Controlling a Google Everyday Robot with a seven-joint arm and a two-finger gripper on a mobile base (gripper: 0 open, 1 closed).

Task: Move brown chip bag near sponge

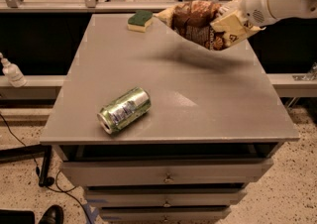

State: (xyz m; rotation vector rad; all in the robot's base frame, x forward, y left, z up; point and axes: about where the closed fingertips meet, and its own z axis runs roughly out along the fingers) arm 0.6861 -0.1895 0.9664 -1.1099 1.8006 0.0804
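Over the table's (pixel 198 99) far side, tool (pixel 236 16) tight on pale end of brown chip bag (pixel 194 20).

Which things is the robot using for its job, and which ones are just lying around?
For the job: chip bag, held above the table by the pincer at the back right; sponge at the back edge.
Just lying about: can on its side, front left; bottle left of the table; shoe lower left.
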